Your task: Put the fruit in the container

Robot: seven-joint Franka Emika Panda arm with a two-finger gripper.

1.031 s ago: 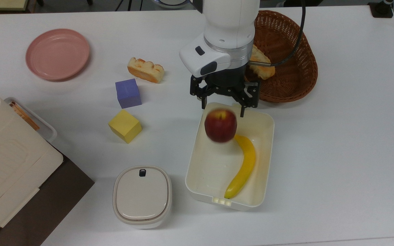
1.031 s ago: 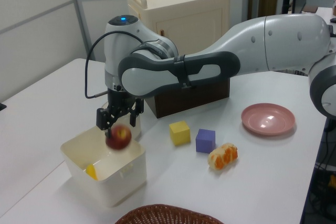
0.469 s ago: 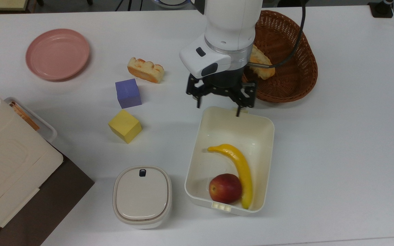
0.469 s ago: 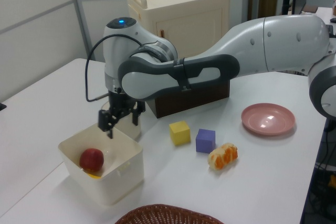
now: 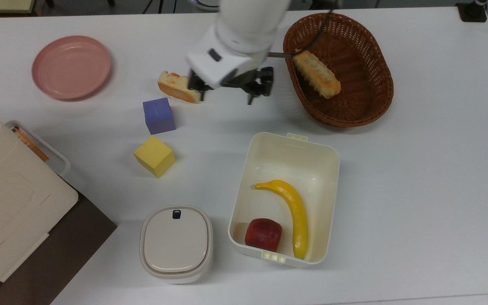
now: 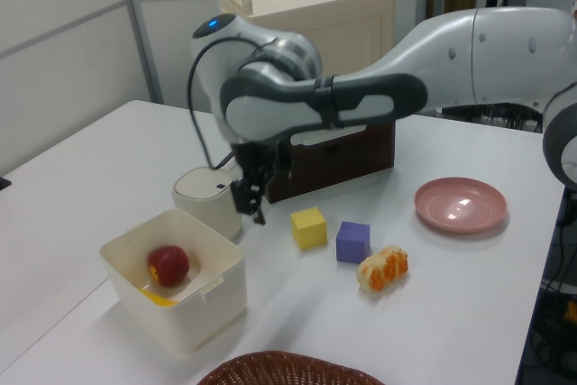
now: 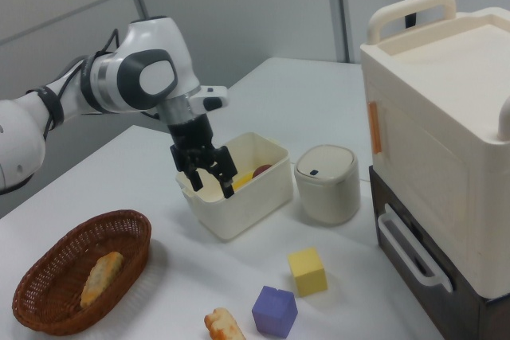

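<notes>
We see the fruit (image 5: 263, 233) lying in the container (image 5: 328, 154), in its corner nearest the table's front edge, just beside the banana (image 5: 293, 215). The gripper (image 5: 226, 94) hangs open and empty over the table. We judge the fruit light, smooth and rigid — best taken across its widest middle, since it could roll.

A white robot arm reaches in, wrist bent downward. Its black two-finger gripper (image 5: 226, 95) (image 6: 255, 203) (image 7: 209, 178) hangs with fingers spread apart, nothing between them.
</notes>
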